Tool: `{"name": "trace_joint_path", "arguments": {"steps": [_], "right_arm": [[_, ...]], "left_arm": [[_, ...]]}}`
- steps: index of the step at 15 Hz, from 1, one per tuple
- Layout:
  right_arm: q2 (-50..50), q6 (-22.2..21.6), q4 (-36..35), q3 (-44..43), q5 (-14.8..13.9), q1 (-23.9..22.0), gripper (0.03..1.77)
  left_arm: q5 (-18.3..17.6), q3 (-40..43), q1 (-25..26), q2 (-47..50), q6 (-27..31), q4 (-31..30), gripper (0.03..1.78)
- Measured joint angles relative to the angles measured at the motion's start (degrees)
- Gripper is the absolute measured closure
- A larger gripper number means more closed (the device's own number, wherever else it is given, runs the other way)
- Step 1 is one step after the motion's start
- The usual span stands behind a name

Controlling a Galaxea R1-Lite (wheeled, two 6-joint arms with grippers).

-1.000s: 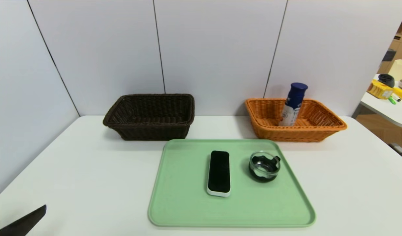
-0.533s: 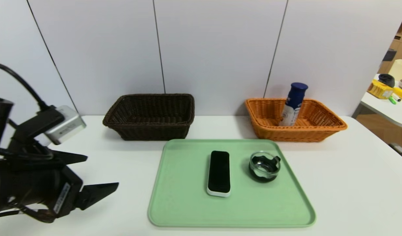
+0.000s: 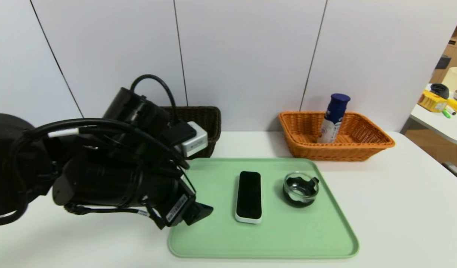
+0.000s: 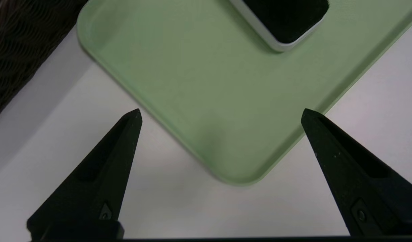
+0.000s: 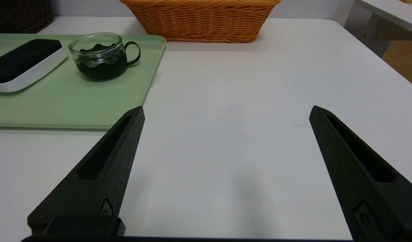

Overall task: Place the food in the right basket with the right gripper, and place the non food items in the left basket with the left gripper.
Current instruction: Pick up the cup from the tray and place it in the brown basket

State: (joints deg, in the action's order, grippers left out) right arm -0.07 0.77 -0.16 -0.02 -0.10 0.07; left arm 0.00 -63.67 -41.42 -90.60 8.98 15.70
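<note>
Left gripper, jaws spread wide and empty, hangs over the tray's near-left corner, probably lining up on the black slab; right gripper idles spread over the tabletop's right side

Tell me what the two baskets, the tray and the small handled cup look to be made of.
Orange basket and dark brown basket: woven wicker or plastic rattan, by the weave. Green tray: probably matte plastic, smooth with a moulded rim. Cup: clear glossy glass, see-through wall, dark inside.

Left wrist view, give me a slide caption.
Open left gripper above green tray corner, black-faced slab ahead.
</note>
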Motion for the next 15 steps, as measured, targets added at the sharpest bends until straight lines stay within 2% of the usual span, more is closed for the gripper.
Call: {"name": "trace_joint_path", "arguments": {"steps": [3, 8, 11, 15], "right_arm": [[0.0, 0.0, 0.0, 0.0, 0.0, 0.0, 0.11], [0.0, 0.0, 0.0, 0.0, 0.0, 0.0, 0.11], [0.0, 0.0, 0.0, 0.0, 0.0, 0.0, 0.11], [0.0, 0.0, 0.0, 0.0, 0.0, 0.0, 0.11]], "left_arm": [[0.0, -6.9, -4.2, -5.4, 2.0, 0.1, 0.12], [-0.8, -17.8, -7.6, -13.6, 11.3, -0.7, 0.12], [-6.2, -22.2, -8.7, -18.6, 16.2, -3.4, 0.12], [-12.0, -27.6, -10.2, -25.2, 16.9, -5.3, 0.12]]}}
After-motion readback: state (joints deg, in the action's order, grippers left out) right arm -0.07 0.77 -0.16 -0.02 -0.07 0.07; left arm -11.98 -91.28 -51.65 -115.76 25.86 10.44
